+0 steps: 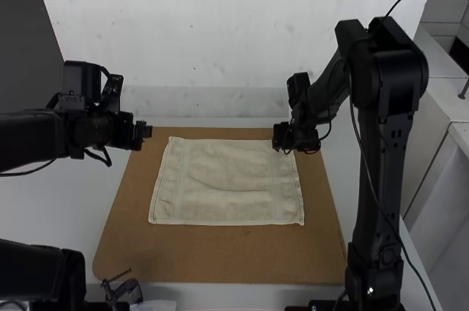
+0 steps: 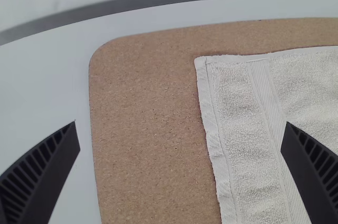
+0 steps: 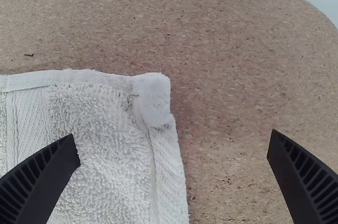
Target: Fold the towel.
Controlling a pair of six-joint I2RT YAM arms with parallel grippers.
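The pale towel (image 1: 227,183) lies spread on the brown board, with shallow wrinkles across its middle. Off the towel's back left corner is my left gripper (image 1: 149,132), over the board's edge. My right gripper (image 1: 281,137) is at the back right corner, partly covering it. In the left wrist view my left gripper (image 2: 180,128) is open, with a corner and hemmed edge of the towel (image 2: 243,129) below. In the right wrist view my right gripper (image 3: 174,137) is open above the towel (image 3: 100,134), whose thick, slightly puckered corner lies between the finger lines.
The cork-brown board (image 1: 220,256) extends past the towel on every side, on a white table (image 1: 58,201). A white wall (image 1: 234,32) rises behind. At the front left, a small dark clamp-like item (image 1: 124,291) sits by the board's edge.
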